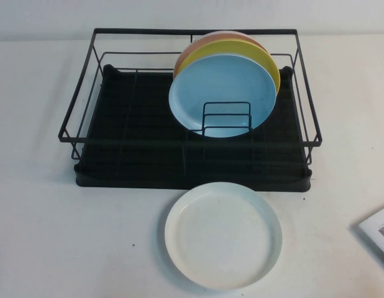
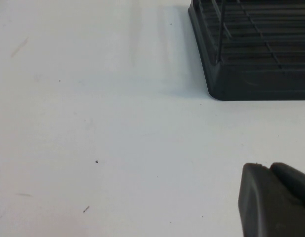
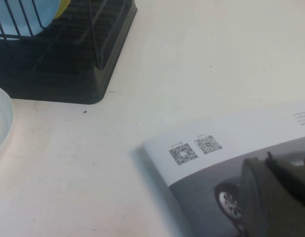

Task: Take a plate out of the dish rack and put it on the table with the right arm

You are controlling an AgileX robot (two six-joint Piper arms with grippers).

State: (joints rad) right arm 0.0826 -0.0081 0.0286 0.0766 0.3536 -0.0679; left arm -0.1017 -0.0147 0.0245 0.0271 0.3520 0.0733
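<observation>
The white plate [image 1: 223,234] lies flat on the table [image 1: 55,236], just in front of the dish rack [image 1: 117,161]; its rim [image 3: 0,123] also shows in the right wrist view. Neither gripper holds anything. My right gripper [image 3: 266,160] is shut and hovers low over a printed leaflet [image 3: 231,148], to the right of the plate and apart from it. My left gripper [image 2: 268,168] is shut above bare table, near the rack's front left corner [image 2: 261,74]. Neither arm appears in the high view.
A light-blue plate [image 1: 220,87], a yellow plate [image 1: 269,62] and an orange one [image 1: 192,46] stand upright in the rack's back right part. The leaflet [image 1: 379,231] lies at the table's right edge.
</observation>
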